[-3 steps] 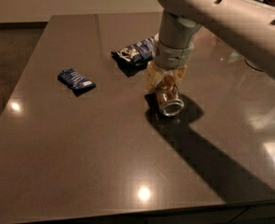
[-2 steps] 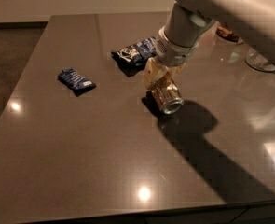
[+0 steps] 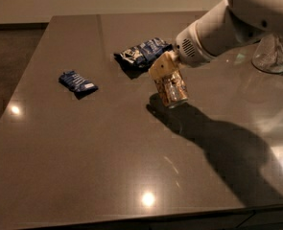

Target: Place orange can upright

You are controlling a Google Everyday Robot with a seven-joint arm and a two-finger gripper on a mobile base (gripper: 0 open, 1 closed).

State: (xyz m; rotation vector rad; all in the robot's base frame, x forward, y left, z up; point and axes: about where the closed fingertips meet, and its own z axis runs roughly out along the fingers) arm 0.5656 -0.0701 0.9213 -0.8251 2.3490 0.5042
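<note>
- Setting: a dark brown, glossy desk [image 3: 83,176] fills most of the view, with a pale wall behind its far edge and dark floor at the left; several bright lamp reflections lie on the desk top.
- Arm: a white robot arm [image 3: 227,28] enters from the upper right and slopes down and to the left toward the middle of the desk, casting a broad shadow toward the near right corner.
- Gripper [image 3: 166,75]: at the arm's lower end, above the desk centre; its tan fingers [image 3: 161,65] are clamped on the upper part of the orange can.
- Orange can [image 3: 172,90]: held in the gripper, tilted off the vertical, its silver end pointing down and toward the viewer. Its shadow lies directly under it; whether the lower end touches the desk cannot be told.
- Larger blue snack packet [image 3: 143,54]: lies on the desk just behind and to the left of the gripper.
- Smaller blue snack packet [image 3: 77,82]: lies well apart, on the left half of the desk.
- Clear container [image 3: 274,54]: stands at the far right, partly hidden by the arm.
</note>
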